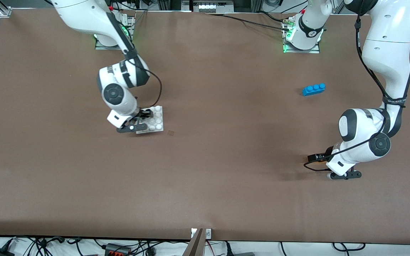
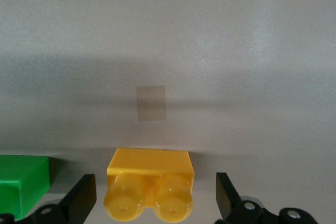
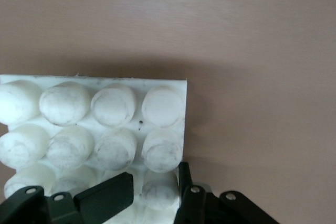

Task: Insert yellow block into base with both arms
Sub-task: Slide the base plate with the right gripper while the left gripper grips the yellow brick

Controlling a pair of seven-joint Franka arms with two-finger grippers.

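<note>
We see the yellow block (image 2: 150, 183) lying on the tabletop (image 1: 226, 160) between the spread fingers of our left end effector (image 2: 156, 203), untouched, with a green brick (image 2: 22, 183) just beside it. At the right arm's end, our right end effector (image 3: 155, 192) is clenched on the edge of the white studded base (image 3: 105, 124). A blue three-stud brick (image 1: 313, 89) lies well apart.

green brick (image 2: 22, 182) cut off at frame edge, base (image 1: 155, 121) partly hidden under right pincer (image 1: 141, 120)
</note>
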